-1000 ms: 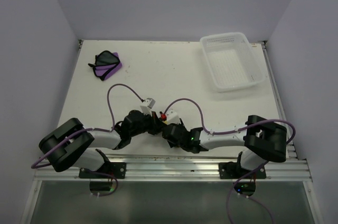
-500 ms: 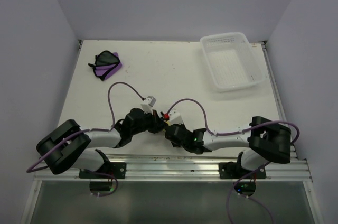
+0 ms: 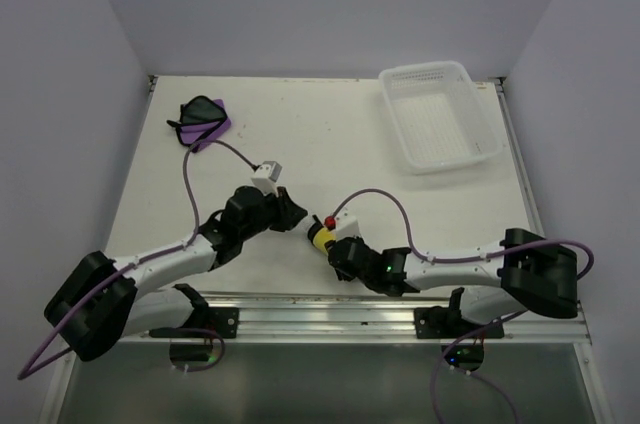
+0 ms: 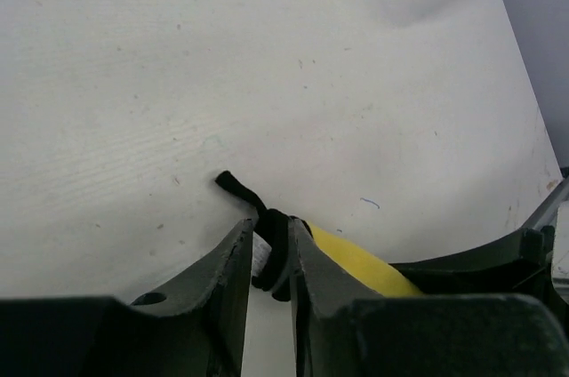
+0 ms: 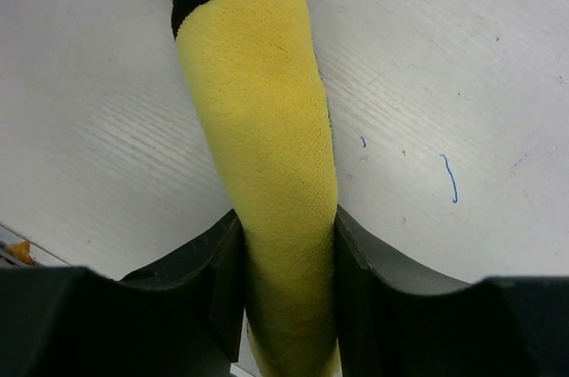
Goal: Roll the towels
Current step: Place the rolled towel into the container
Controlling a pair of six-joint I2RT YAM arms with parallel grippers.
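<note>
We saw a purple black-edged cloth (image 3: 205, 124) lying far left and a white perforated plastic basket (image 3: 440, 126) far right.

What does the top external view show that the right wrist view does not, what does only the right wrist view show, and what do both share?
Only top external: the purple towel at the far left and the white basket at the far right.
Only right wrist: small blue marks on the table.
Both: the rolled yellow towel, held by the right gripper, on the table.
</note>
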